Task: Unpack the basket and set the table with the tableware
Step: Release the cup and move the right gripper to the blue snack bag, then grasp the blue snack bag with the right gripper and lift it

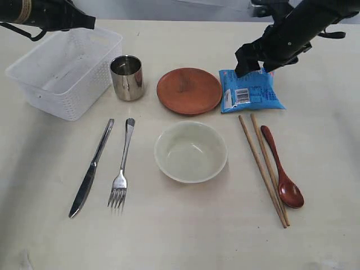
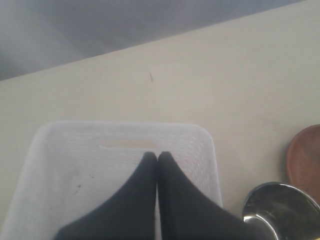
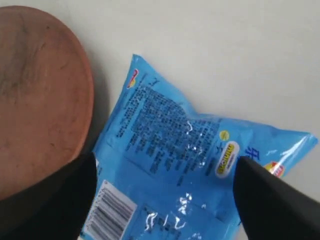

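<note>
The white basket [image 1: 62,73] stands at the far left of the table [image 1: 169,236], and no item shows inside it. Laid out are a steel cup [image 1: 126,77], brown saucer [image 1: 189,90], cream bowl [image 1: 191,152], knife [image 1: 91,167], fork [image 1: 122,169], chopsticks [image 1: 263,169] and reddish spoon [image 1: 281,171]. My left gripper [image 2: 157,155] hangs shut and empty over the basket [image 2: 125,145]. My right gripper [image 3: 166,161] is open, its fingers spread wide just above the blue snack packet [image 3: 190,145], which lies flat beside the saucer [image 3: 40,95].
In the exterior view the blue packet [image 1: 249,91] lies right of the saucer, above the chopsticks' far ends. The right arm [image 1: 292,34] reaches in from the top right and the left arm [image 1: 45,14] from the top left. Bare tabletop runs along the front edge.
</note>
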Available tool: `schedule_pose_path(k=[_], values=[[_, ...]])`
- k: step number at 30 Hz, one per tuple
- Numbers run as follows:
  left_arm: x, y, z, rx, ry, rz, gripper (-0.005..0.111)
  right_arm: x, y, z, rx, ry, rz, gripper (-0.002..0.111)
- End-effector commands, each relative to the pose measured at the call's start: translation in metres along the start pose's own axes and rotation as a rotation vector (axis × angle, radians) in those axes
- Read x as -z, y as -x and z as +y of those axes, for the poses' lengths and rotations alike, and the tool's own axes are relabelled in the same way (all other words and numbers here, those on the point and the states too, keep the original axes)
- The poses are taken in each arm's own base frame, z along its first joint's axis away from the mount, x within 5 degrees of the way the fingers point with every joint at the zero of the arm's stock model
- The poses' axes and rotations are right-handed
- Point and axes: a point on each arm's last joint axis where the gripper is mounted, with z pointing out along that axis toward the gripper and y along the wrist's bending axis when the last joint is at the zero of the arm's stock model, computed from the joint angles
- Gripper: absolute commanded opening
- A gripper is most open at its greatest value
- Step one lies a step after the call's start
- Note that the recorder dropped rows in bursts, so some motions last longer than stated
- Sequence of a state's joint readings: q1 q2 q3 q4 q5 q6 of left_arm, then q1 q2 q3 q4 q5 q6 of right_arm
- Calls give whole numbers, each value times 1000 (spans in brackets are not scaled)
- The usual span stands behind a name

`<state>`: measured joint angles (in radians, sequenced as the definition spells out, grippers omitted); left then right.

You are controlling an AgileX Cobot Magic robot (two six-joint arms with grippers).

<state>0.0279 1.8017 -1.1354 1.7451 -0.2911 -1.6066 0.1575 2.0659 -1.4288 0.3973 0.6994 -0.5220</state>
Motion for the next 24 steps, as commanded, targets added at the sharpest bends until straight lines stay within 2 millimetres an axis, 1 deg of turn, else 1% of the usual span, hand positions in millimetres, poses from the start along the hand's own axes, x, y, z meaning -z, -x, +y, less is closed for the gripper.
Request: schedule_pose_path(k=[1, 3, 7, 9, 13, 17, 19, 21, 22, 23, 24], values=[[3, 5, -3, 7, -22, -14, 0, -16, -4, -6, -9, -13, 11, 69], [3, 5, -3, 7, -22, -14, 0, -21, -6, -7, -12, -11, 20, 64], [3, 5, -4, 4, -24, -14, 0, -24, -7, -8, -12, -11, 28, 49], [3, 5, -4, 4, -24, -14, 0, -24, -7, -8, -12, -9, 32, 45], [3, 5, -4, 4, -24, -14, 0, -25, -9, -7, -14, -1, 47, 45], [3, 5, -4, 4, -24, -14, 0, -34, -15, -11, -14, -20, 97, 45], [3, 5, -4, 4, -24, -14, 0, -38, -17, -12, -22, -25, 109, 43], [3, 5, -4, 4, -24, -14, 0, -38, -18, -12, -25, -24, 111, 35], [3, 5, -4, 4, -24, -14, 0, -36, -16, -12, -25, -24, 107, 23], [3, 5, -4, 4, -24, -14, 0, -35, -16, -12, -25, -23, 109, 18], [3, 5, -4, 6, -24, -14, 0, -32, -15, -11, -23, -24, 102, 5]])
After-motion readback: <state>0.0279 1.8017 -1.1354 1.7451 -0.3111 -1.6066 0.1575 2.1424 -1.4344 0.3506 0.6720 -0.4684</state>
